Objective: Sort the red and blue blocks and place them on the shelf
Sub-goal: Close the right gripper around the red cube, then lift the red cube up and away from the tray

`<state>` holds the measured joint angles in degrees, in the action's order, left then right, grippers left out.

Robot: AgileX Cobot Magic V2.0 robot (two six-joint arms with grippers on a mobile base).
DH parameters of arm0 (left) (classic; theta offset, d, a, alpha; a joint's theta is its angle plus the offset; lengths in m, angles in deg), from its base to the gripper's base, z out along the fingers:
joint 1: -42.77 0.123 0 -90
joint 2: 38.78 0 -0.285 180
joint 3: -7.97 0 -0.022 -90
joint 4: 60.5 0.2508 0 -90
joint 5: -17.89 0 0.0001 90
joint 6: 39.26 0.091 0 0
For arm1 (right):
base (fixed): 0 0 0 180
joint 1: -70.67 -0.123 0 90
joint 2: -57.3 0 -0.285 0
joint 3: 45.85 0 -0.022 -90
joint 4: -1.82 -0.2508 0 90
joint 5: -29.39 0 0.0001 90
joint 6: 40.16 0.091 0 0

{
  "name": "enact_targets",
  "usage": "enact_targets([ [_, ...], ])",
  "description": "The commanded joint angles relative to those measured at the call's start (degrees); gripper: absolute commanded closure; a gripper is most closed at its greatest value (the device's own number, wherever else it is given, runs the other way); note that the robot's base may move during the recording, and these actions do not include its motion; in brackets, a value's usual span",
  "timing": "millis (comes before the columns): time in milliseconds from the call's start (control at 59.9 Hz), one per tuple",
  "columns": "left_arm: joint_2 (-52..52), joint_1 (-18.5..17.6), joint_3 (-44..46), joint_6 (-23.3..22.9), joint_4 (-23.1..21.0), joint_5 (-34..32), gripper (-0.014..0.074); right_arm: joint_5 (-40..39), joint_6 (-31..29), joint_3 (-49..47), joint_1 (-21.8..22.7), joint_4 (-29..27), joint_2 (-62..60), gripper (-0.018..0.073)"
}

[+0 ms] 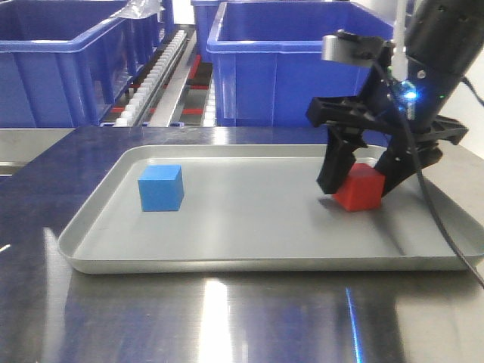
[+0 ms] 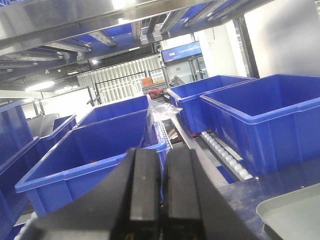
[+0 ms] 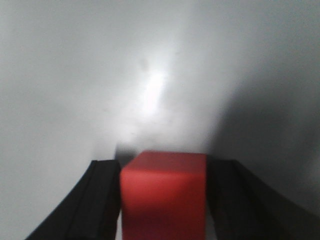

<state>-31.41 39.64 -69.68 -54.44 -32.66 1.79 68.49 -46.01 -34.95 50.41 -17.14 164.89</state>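
Tray (image 1: pixel 98 249): you have two blocks in it, well apart
Blue block (image 1: pixel 160 187): sits alone on the left side of the tray
Red block (image 1: pixel 357 193): on the right side, squeezed between the fingers of your right gripper (image 1: pixel 358 181)
Left gripper (image 2: pixel 162 200): fingers pressed together, holding nothing
Blue bins (image 1: pixel 287 68): big, behind the tray
Table (image 1: pixel 227 325): shiny metal
Shelf (image 2: pixel 60 20): metal rails above the bins

readable text: none from where I stand | only candidate: a blue screen (image 2: pixel 181 51) set high, well behind the blue bins (image 2: pixel 250 120), in the left wrist view | on it: a short row of white characters, too small and blurred to make out | language, brand, numbers: cannot tell
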Motion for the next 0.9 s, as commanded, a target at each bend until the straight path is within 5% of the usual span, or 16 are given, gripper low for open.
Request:
enact_targets([
  [0,-0.8,-0.5,-2.2,-0.4,-1.2,-3.8,0.0471,-1.7,0.0,-1.6,-0.2,-0.4,-1.8,0.0122],
  [234,-0.8,-0.5,-2.2,-0.4,-1.2,-3.8,0.0471,-1.2,0.0,-1.7,-0.8,-0.4,-1.9,0.0519],
  [535,-0.8,-0.5,-2.2,-0.4,-1.2,-3.8,0.0471,1.1,0.0,-6.8,-0.8,-0.4,-4.8,0.0502],
  [885,-0.8,-0.5,-2.2,-0.4,-1.2,-3.8,0.0471,-9.1,0.0,-6.4,-0.1,2.0,-18.8,0.0502],
])
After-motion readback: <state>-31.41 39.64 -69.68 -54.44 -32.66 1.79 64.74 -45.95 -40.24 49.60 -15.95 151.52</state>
